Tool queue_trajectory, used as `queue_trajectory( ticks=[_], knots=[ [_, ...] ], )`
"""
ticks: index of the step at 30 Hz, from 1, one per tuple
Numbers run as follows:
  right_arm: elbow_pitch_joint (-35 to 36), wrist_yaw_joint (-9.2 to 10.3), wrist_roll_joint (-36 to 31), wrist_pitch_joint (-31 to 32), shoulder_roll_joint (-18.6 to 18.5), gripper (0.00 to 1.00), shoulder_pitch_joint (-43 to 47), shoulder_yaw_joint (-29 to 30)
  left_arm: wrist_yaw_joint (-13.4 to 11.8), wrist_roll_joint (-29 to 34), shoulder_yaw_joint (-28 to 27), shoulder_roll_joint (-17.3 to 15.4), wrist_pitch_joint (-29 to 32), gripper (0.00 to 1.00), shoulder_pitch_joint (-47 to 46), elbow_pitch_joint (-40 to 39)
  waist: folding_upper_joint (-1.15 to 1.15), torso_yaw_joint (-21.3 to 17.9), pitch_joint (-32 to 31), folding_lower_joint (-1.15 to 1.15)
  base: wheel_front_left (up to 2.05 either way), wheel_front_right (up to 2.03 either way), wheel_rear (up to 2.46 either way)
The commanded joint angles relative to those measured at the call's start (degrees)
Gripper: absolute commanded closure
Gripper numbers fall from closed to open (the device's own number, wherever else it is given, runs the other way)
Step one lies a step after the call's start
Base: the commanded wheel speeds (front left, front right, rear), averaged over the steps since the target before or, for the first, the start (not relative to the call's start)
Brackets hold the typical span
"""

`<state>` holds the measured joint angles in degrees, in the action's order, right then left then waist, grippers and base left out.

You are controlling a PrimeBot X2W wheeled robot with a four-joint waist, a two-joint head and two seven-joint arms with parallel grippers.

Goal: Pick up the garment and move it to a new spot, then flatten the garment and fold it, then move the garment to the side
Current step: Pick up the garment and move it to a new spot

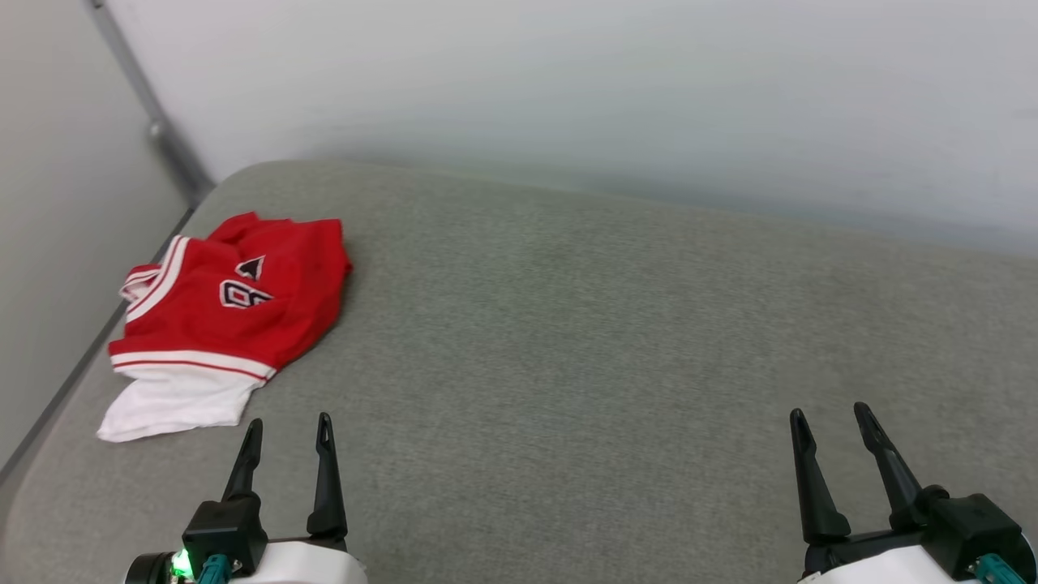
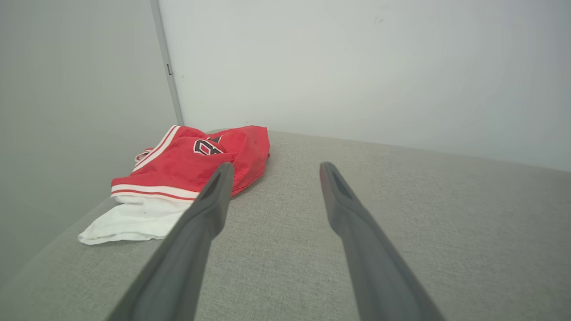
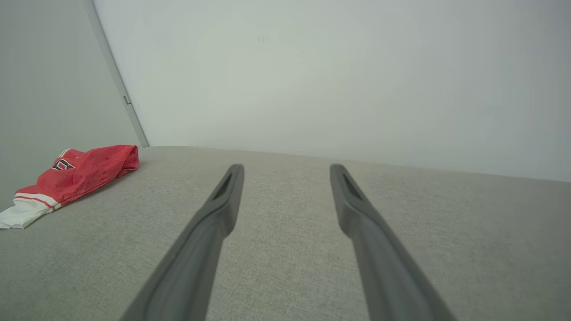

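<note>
grey fabric cushion (image 1: 616,341); pale walls (image 1: 568,89) meet at a corner

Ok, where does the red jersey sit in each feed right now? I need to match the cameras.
Head view: the garment lies at the left, mid-height, near the cushion's far-left corner.
Left wrist view: the garment is left of centre, mid-height.
Right wrist view: the garment is at the far left edge, just below mid-height.
Shared landmark: the grey corner strip on the wall, rising behind it.
</note>
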<state>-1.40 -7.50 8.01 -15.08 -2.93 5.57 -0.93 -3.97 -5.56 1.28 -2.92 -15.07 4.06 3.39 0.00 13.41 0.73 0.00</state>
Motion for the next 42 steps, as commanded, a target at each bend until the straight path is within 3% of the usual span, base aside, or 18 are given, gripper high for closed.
queue_trajectory(
  ticks=[1, 18, 31, 36, 42],
  knots=[
    [0.37, 0.02, -0.18, -0.14, 0.09, 0.0, 0.19, 0.01, 0.15, -0.15, -0.27, 0.05, -0.16, 0.0, -0.68, 0.09, 0.0, 2.66, 0.16, 0.0, 0.0, 0.0, 0.0],
    [0.27, 0.02, -0.25, -0.14, 0.09, 0.0, 0.91, -0.58, 0.61, -0.62, -1.95, 0.06, -0.16, 0.0, 0.1, 0.76, 0.0, 13.13, -0.33, 0.0, 0.0, 0.0, 0.0],
    [0.34, 0.02, -1.02, -0.14, 0.09, 0.0, 0.55, -0.94, 0.4, -2.04, -3.55, 0.05, -0.16, 0.0, -0.97, 1.08, 0.0, 13.69, 0.19, 0.0, 0.0, 0.0, 0.0],
    [0.97, 0.02, -2.49, -0.14, 0.09, 0.0, -0.76, -0.94, 2.77, -2.29, -8.07, -0.17, -0.16, 0.0, -6.01, 1.32, 0.0, 12.2, 2.61, 0.0, 0.0, 0.0, 0.0],
    [2.17, 0.02, -5.69, -0.14, 0.09, 0.0, -3.12, 0.04, 7.46, -2.7, -14.49, -2.87, -0.16, 0.0, -17.71, 3.36, 0.0, 9.58, 8.01, 0.0, 0.0, 0.0, 0.0]
  ],
)
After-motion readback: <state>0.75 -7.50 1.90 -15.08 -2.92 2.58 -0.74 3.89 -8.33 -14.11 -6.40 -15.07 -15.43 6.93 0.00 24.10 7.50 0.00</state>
